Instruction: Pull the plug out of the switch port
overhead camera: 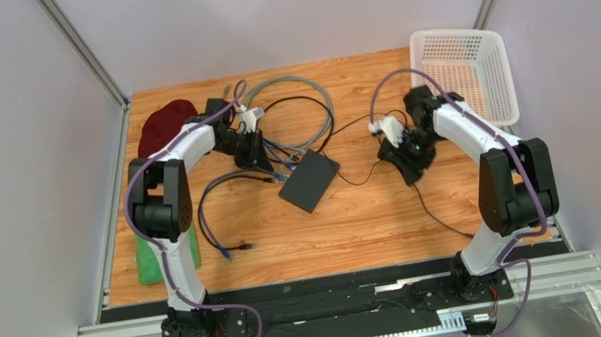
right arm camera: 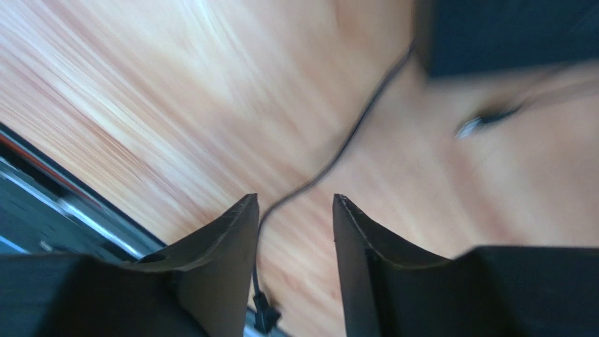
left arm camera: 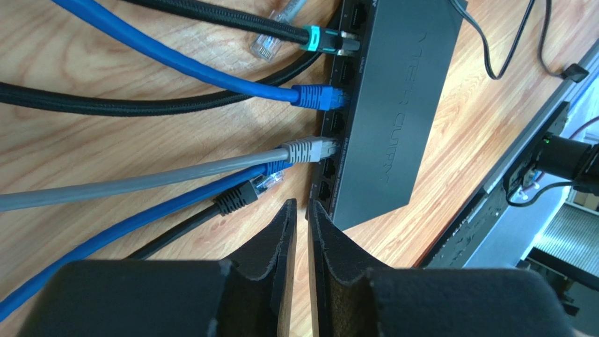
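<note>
switch (left arm camera: 394,105) just ahead of left gripper (left arm camera: 301,205), barely open, empty; right gripper (right arm camera: 295,200) open.

Matt black switch (left arm camera: 394,105), prob. metal. Smooth wood-grain table (overhead camera: 378,224). White perforated plastic basket (overhead camera: 496,81). Black cable (left arm camera: 126,107) w/ braided cloth sleeve; blue cable (left arm camera: 246,83) smooth, glossy.

Wooden table (overhead camera: 360,227) with switch (overhead camera: 309,182), cables (left arm camera: 140,184), basket (overhead camera: 465,77)

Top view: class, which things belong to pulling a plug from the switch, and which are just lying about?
Job: switch, blue plug, grey plug, left claw.
Lying about: white basket, dark red cloth, green object.
</note>
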Robot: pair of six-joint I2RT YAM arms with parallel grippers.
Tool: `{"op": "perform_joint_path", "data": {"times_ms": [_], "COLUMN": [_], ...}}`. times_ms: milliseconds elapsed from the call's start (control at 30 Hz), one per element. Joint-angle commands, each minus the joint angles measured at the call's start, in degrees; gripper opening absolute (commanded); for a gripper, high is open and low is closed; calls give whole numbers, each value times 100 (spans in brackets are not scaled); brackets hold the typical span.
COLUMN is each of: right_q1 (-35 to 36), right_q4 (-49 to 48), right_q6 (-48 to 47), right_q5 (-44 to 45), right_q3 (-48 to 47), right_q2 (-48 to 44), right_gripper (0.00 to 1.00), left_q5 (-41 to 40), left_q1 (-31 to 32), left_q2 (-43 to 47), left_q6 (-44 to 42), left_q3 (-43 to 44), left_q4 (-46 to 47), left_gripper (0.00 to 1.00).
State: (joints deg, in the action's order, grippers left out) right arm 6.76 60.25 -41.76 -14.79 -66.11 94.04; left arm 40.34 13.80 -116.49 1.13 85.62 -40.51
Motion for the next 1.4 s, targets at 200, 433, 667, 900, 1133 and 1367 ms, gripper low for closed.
{"op": "perform_joint_path", "data": {"times_ms": [200,433,667,900,1133,1367], "right_q1": [1801,2109,1899,1582,1679,1986], "right_q4": [-760,-1173,-1244,-1164,-1226,-1331], "right_q6": [1967,2672,2822,2814,2778,2831], "right_q5": [-1913,-1941,-1536,-1589,-1545,-1396], "right_q3": [-2248,-2354,-2477,-2179,-2310,-2644], "right_q2": [719,1652,1697,1547,1556,1863], "right_gripper": [65,58,56,51,49,52], "left_q5": [36,79,229,168,-94,-1185], "left_q1": [324,711,1115,1274,738,571], "left_q2": [267,241,47,-50,653,354], "left_q6": [-104,-244,-350,-473,-595,-1597], "left_q3": [-503,-617,-441,-161,-20,939], "left_q4": [201,254,149,-35,-431,-2250], "left_gripper": [21,21,21,21,28,36]}}
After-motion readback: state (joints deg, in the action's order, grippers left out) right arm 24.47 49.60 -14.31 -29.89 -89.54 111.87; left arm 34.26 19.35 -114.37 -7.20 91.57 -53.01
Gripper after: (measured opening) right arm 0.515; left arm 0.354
